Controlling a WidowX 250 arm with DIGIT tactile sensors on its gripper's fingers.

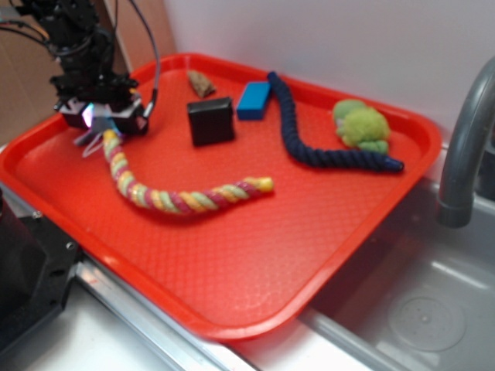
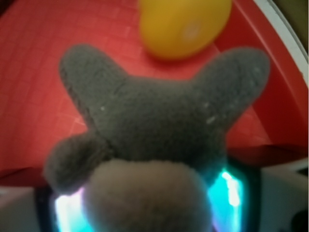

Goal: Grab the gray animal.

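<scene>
- Red plastic tray [image 1: 232, 255] fills most of the exterior view, set beside a steel sink [image 1: 418, 309] with a gray faucet [image 1: 464, 139].
- Black gripper [image 1: 100, 116] sits low over the tray's far left corner, closed around the gray animal [image 2: 154, 121], which fills the wrist view between the lit fingers [image 2: 231, 193].
- Multicolored rope [image 1: 170, 193] curls from under the gripper toward the middle.
- Navy rope [image 1: 309, 139] lies at the back right.
- Green plush [image 1: 362, 125] rests near the navy rope's end.
- Black block [image 1: 211, 121] stands just beside a blue block [image 1: 254, 100].
- Yellow duck [image 2: 183, 24] lies beyond the animal.
</scene>
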